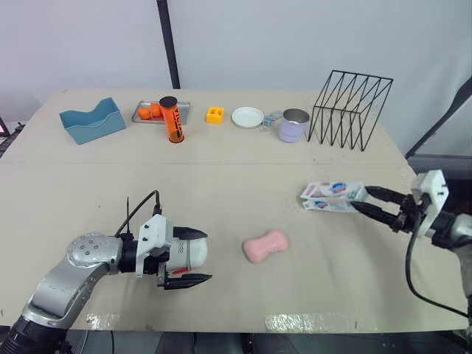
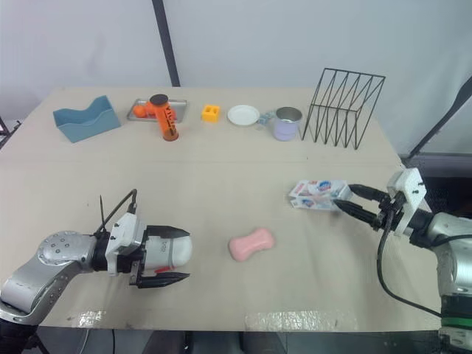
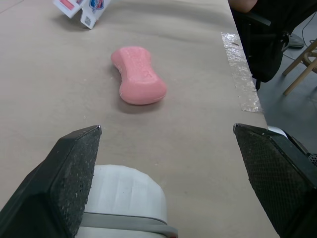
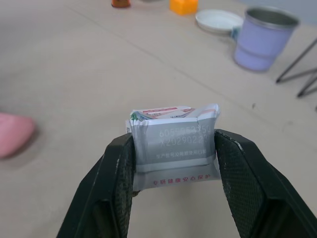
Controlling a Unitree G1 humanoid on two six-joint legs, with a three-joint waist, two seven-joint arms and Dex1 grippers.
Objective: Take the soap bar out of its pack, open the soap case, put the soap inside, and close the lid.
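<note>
Right gripper (image 1: 359, 197) clamping soap pack (image 1: 332, 195) on beige table (image 1: 221, 177), left gripper (image 1: 207, 256) gaping wide around white soap case (image 1: 188, 253), pink soap bar (image 1: 265, 245) lying just ahead, white wall (image 1: 295, 37) behind.

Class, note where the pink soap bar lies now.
The pink waisted soap bar lies on the tan table, centre-front, between the left claw and the white soap pack.

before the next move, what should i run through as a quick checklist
1. Soap bar out of its pack: ok.
2. Right claw free to fetch the soap bar: not ok, shut on the pack.
3. Left claw gripping the soap case: not ok, fingers spread wide.
4. Soap case opened: cannot tell.
5. Gap between soap case and soap bar unobstructed: ok.
</note>
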